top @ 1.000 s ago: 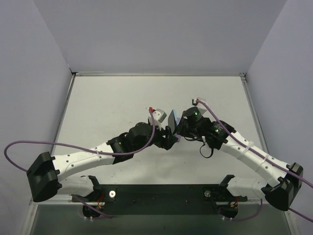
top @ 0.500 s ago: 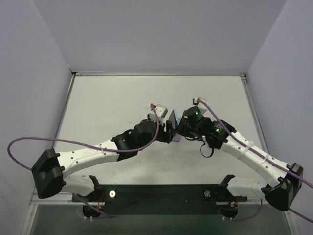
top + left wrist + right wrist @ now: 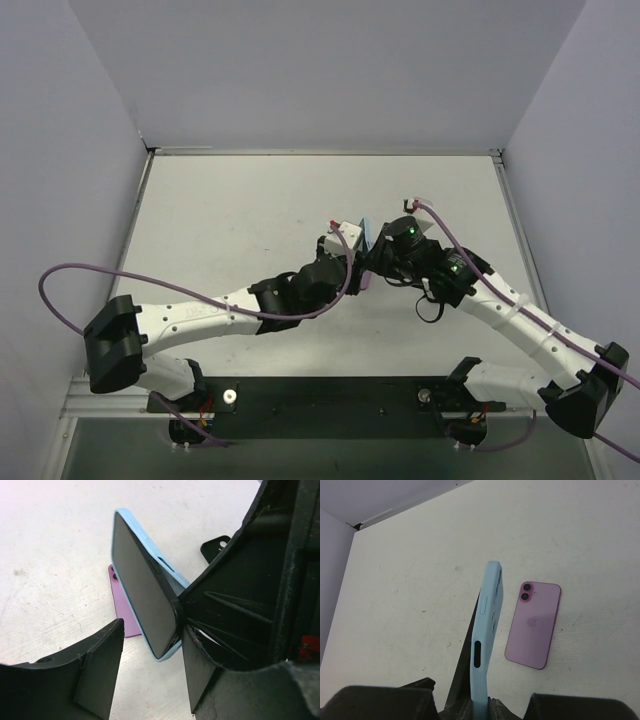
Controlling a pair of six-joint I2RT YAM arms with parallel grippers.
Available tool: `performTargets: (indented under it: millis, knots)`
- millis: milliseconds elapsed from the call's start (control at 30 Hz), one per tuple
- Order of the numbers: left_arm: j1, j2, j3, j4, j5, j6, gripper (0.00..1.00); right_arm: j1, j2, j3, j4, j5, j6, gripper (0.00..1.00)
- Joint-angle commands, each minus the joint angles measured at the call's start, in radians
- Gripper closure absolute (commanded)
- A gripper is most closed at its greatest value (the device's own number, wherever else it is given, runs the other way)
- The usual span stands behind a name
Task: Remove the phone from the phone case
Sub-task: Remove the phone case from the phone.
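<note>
- Pressed together on the lower end of the one phone case point(image 3: 487, 625): the right gripper point(image 3: 480, 706), pinching it so that it stands on edge, long side running toward 12 o'clock in the right wrist view.
- Light blue, that case, with one dark oblong slot point(image 3: 477, 654) and raised button bumps along the edge facing the right wrist camera.
- Spread wide around the near end of the same case: the left gripper point(image 3: 151, 626). Finger at 3 o'clock point(image 3: 197, 670) up against the blue rim, finger at 9 o'clock point(image 3: 100, 670) apart from it, bare counter point(image 3: 60, 545) showing in the gap.
- Inside the blue rim, a dark glossy face. No telling whether screen or lining.
- The case's lower end is held clear of the counter.
- One phone point(image 3: 534, 625), purple, lying flat on the counter, back up, at 3 o'clock of the case in the right wrist view, apart from the case and from both grippers.
- Two camera lenses point(image 3: 525, 593) stacked in the phone's corner toward 11 o'clock.
- In the left wrist view, the same phone peeking out behind the case at 8 o'clock.
- From above, both grippers meeting just toward 3 o'clock of the counter's middle, on two white arms point(image 3: 190, 318).
- Two purple cables point(image 3: 60, 290), one looping off each arm.
</note>
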Motion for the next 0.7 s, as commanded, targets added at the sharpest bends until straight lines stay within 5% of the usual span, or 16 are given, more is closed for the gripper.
performTargets:
  millis: [0,400,500,633,667]
  knots:
    - [-0.002,0.034,0.043,-0.015,-0.149,0.0,0.42,0.033,-0.069,0.023,0.146,-0.16,0.054,1.0]
    - [-0.001,0.054,0.075,0.006,-0.252,0.006,0.54,0.038,-0.078,-0.004,0.204,-0.223,0.071,1.0]
    - [-0.001,0.052,0.077,0.009,-0.252,-0.008,0.65,0.039,-0.084,-0.013,0.205,-0.216,0.073,1.0]
    - [0.002,0.041,0.075,0.011,-0.243,-0.022,1.0,0.039,-0.092,-0.03,0.204,-0.194,0.071,1.0]
    - [0.008,0.035,0.075,0.006,-0.241,-0.029,1.0,0.039,-0.092,-0.033,0.202,-0.19,0.066,1.0]
